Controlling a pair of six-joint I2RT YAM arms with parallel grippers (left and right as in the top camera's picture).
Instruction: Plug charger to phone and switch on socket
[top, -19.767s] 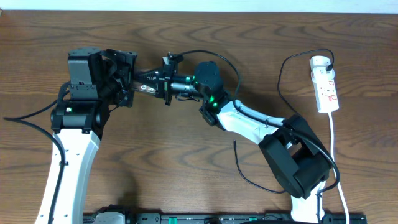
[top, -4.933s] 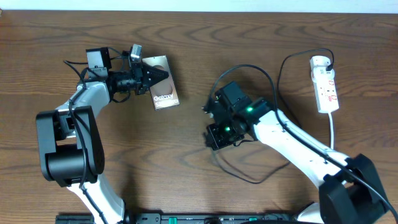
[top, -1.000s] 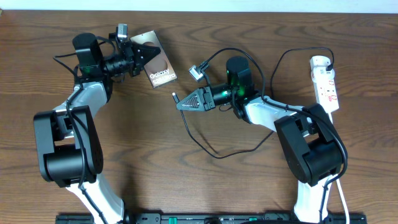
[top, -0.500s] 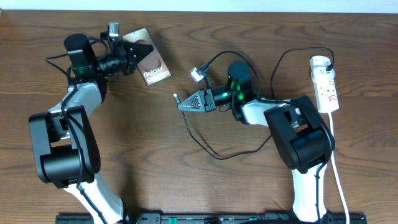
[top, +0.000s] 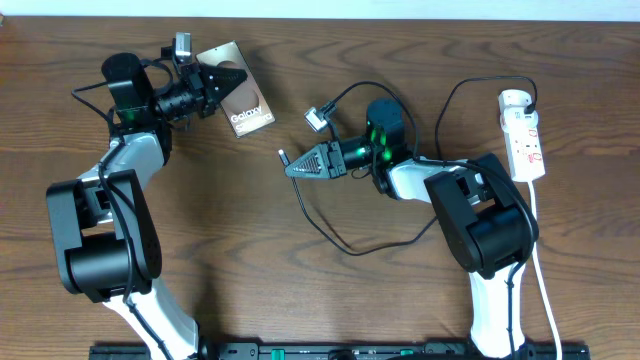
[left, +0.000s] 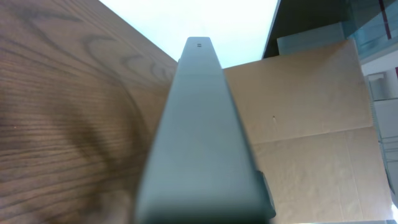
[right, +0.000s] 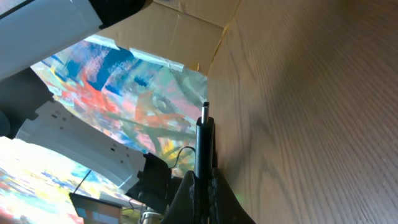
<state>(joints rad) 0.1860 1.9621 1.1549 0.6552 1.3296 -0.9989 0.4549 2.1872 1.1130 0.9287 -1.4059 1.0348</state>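
One phone (top: 250, 106), lettering overhead, edge-on wrist-side

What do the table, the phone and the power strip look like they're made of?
Table: probably wood or wood-look laminate; dark brown grain, dull sheen.
Phone: smooth bronze-brown face with printed white lettering, possibly glass or metal, cannot tell which.
Power strip: most likely moulded plastic; plain white body, red marks.
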